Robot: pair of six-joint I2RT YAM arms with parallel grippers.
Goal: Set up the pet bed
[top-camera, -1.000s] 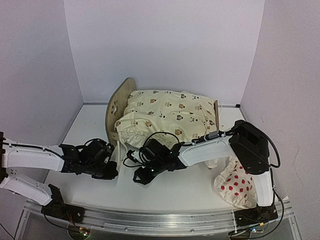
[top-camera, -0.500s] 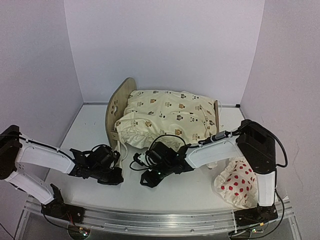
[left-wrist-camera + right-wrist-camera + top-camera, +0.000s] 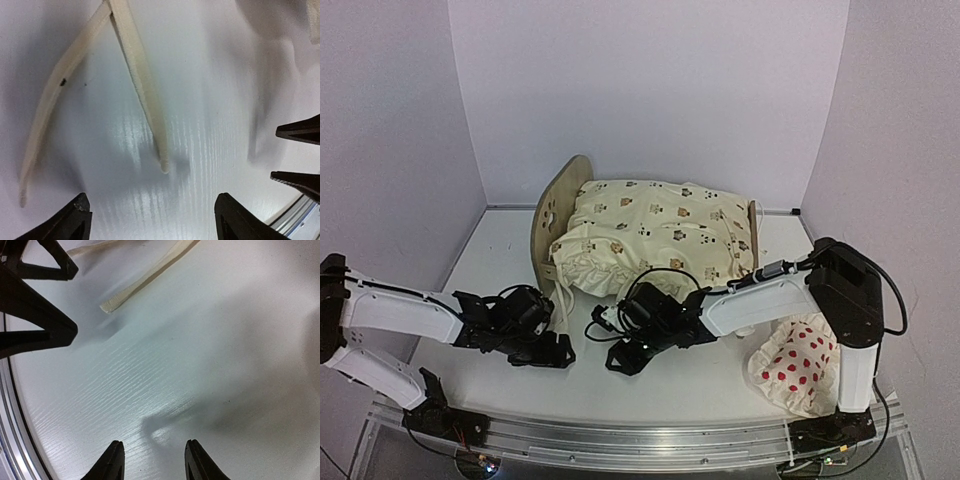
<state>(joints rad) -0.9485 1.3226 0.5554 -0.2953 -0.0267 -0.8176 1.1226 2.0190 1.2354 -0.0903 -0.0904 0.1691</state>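
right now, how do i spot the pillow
Look to the table's near right corner, beside the right arm. The pillow lies crumpled there, off the pet bed. It alone is white with red dots; the cushion has animal prints.

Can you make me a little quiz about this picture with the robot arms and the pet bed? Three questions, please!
1. True or false: the red-dotted pillow lies on the pet bed.
2. What lies on top of the pet bed? A. a cream animal-print cushion B. a blue towel C. a toy bone
3. In one word: what does the left tool hold?

Key
1. False. It lies on the table, off to the right of the bed.
2. A.
3. Nothing. Its fingers stand open over the table, with two cream ties lying just ahead of it.
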